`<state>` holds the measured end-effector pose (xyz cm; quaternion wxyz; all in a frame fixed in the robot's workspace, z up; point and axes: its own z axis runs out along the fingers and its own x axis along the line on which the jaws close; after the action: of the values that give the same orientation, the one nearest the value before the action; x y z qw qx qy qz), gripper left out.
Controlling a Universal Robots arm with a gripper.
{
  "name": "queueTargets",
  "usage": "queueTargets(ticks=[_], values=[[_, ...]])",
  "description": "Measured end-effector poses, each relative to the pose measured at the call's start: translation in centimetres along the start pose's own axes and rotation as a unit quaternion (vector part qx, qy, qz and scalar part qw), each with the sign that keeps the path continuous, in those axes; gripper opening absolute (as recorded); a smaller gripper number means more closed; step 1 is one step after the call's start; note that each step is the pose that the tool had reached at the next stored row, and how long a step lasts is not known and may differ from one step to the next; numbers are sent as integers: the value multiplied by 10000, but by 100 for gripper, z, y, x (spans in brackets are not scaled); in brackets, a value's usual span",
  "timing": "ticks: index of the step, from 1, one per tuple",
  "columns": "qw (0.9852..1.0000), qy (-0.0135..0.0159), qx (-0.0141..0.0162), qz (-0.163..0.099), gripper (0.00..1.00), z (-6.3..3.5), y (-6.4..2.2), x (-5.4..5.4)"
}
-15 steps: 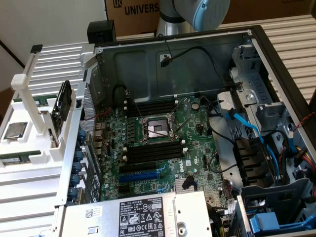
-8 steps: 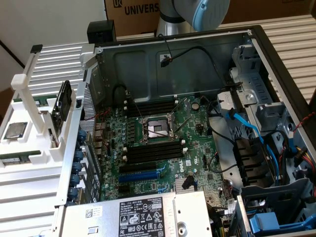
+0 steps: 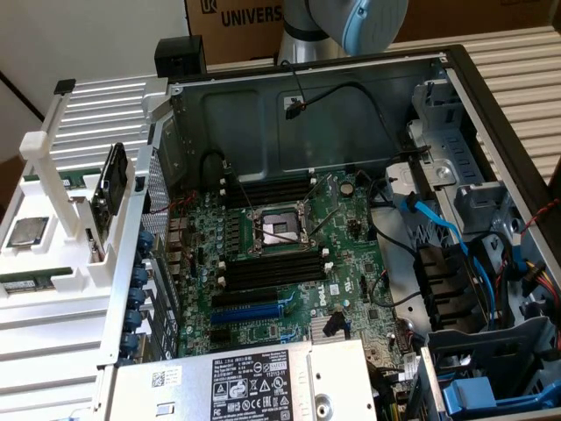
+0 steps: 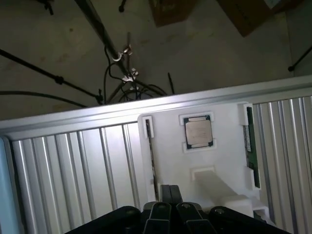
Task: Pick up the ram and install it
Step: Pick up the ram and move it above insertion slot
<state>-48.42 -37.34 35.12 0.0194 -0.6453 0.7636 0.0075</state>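
Just ahead of the shut, empty hand point(image 4: 169, 192) stands the ram point(image 4: 151, 156), edge-on. Its length runs straight away.

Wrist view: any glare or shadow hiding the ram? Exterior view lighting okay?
Wrist view: bright sheen along the table edge, floor beyond dim; the ram reads dark against the white fixture but is not glared out. Exterior view: white fixture nearly washed out, the case's back wall in shade, motherboard evenly lit.
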Motion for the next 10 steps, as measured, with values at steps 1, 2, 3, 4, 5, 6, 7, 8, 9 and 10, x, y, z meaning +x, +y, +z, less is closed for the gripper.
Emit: queueTargets(ticks=[1, 2, 3, 4, 5, 6, 7, 8, 9, 10], values=[[10000, -17, -2, -1, 11, 4, -3, 17], [10000, -34, -5, 0, 11, 11, -11, 62], [10000, -43, -6, 0, 11, 17, -14, 82], [10000, -54, -7, 0, 11, 34, -16, 93], [10000, -59, -8, 0, 11, 51, -18, 103], [10000, -61, -9, 0, 11, 69, -22, 108], [10000, -61, -9, 1, 11, 87, -28, 108], [10000, -61, -10, 0, 11, 105, -40, 107], [10000, -62, -14, 1, 11, 139, -79, 102], [10000, -62, -18, 1, 11, 155, -110, 98]])
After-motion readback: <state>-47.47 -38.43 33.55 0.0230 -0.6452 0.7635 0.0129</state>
